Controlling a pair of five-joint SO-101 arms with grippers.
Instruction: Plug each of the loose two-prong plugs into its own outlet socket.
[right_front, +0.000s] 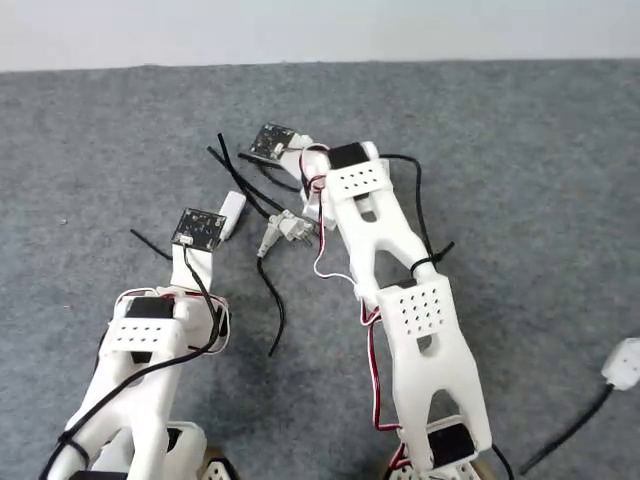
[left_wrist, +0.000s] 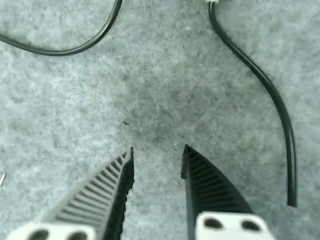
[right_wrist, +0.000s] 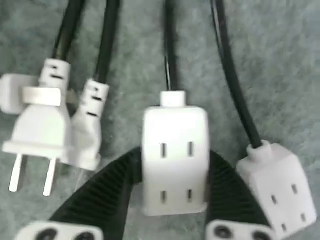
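A: Right hand (right_wrist: 175, 156) is clamped on an outlet socket (right_wrist: 175, 130); a loose plug (right_wrist: 37, 125) lies just beside it.
B: Hold it square. Left hand (left_wrist: 158, 149), spread over bare surface (left_wrist: 160, 75), should bring that plug in straight.

Grey felt-covered bench (right_front: 520, 150) carries white plugs (right_wrist: 37, 125) and socket blocks (right_wrist: 275, 182) lying close together, loose black cords (left_wrist: 270, 90), and one white connector (right_front: 622, 362) well apart.

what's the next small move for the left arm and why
Probably carry the left gripper toward the two-prong plug: it hangs open over carpet, while the plug lies loose beside the outlet block that the right gripper straddles.
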